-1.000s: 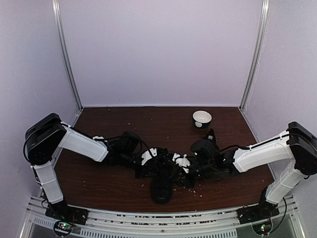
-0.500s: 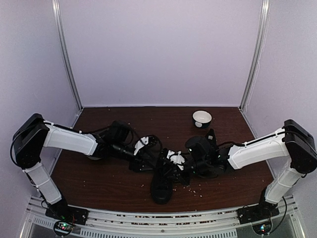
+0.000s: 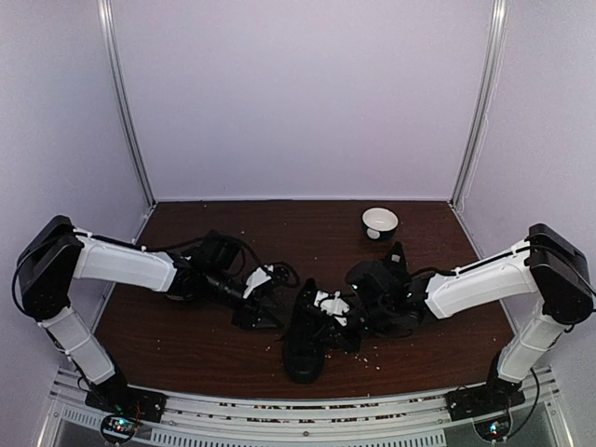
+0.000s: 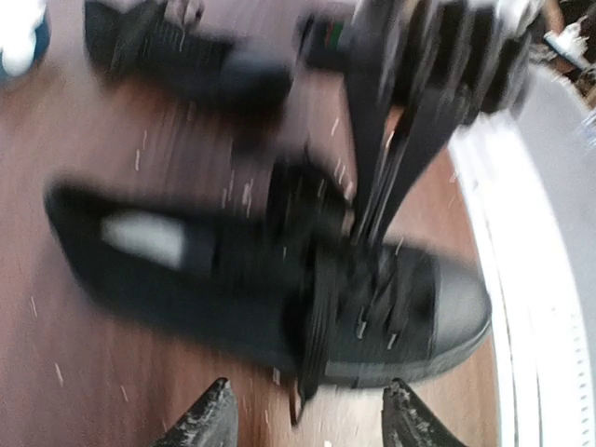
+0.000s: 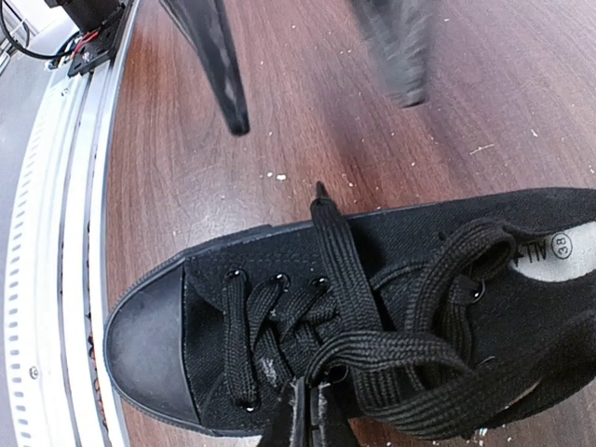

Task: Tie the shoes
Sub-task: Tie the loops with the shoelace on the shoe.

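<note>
Looking down, we see one black shoe point(image 3: 304, 343) lying on the brown table point(image 3: 186, 337), with its toe pointing to the near edge. Our right gripper point(image 5: 307, 400) is squeezed tight on a lace point(image 5: 391, 354) on top of the shoe. Our left gripper point(image 4: 310, 424) hangs just beside the shoe, its fingers point(image 4: 212, 421) apart and holding nothing.

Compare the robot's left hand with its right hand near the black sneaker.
The left hand is open and empty; the right hand is shut on a flat black lace. The left hand sits beside the black canvas sneaker; the right hand is over its laced top. Both face that sneaker.
</note>
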Robot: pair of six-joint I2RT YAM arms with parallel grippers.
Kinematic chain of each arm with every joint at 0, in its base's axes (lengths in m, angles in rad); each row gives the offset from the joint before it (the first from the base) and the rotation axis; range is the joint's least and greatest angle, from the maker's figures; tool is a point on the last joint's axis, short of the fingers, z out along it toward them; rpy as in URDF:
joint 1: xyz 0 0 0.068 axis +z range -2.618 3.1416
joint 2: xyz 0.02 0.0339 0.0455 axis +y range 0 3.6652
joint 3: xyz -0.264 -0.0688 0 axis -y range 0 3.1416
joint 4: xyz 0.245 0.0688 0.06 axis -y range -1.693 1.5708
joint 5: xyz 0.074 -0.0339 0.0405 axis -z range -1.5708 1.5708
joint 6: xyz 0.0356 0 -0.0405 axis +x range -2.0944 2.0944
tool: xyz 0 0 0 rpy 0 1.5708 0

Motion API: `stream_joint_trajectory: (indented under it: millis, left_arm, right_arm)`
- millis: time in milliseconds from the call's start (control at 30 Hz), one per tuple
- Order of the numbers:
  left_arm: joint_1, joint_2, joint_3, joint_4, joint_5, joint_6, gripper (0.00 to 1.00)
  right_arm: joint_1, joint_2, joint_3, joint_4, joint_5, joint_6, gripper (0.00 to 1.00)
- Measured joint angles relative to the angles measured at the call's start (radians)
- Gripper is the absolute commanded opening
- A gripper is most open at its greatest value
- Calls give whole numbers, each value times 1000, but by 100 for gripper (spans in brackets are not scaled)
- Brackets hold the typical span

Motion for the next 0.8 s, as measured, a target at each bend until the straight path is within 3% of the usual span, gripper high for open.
stream_joint_trajectory:
  millis: [200,533,800]
  left_arm:
    - [0,-11,-51,-1,-84,-41,54]
    - [0,120,233,151,-13,-325,63]
    - [-24,262,356,74,36,-359,66]
  right_arm:
    - [0,0,11,-23,0,-21,2]
    - [0,1,22,-35,2,-25,2]
    - [0,2,22,-40,7,-25,2]
